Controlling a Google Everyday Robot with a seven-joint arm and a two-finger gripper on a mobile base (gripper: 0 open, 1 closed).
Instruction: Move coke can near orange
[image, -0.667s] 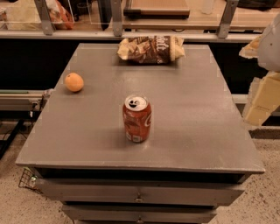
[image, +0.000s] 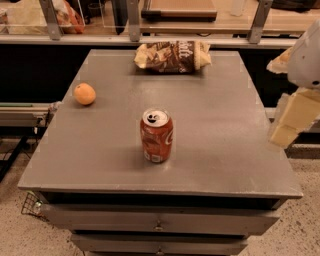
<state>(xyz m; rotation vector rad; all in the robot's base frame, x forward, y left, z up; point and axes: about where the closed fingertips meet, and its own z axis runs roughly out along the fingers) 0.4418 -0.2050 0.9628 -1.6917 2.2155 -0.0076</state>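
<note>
The coke can (image: 157, 136) stands upright on the grey table (image: 225, 150), a little in front of its middle, with its silver top and pull tab showing. The orange (image: 84, 93) lies near the table's left edge, behind and to the left of the can and well apart from it. My gripper (image: 286, 131) hangs at the right edge of the view, beside the table's right edge. It is level with the can, far to its right, and touches nothing.
A brown crinkled chip bag (image: 172, 56) lies at the table's back edge. Behind the table runs a shelf with metal posts (image: 132, 20). Drawers (image: 160, 222) sit below the table's front edge. The floor is speckled.
The gripper has edged slightly to the left at the right side of the view. The can, the orange and the chip bag have not moved.
</note>
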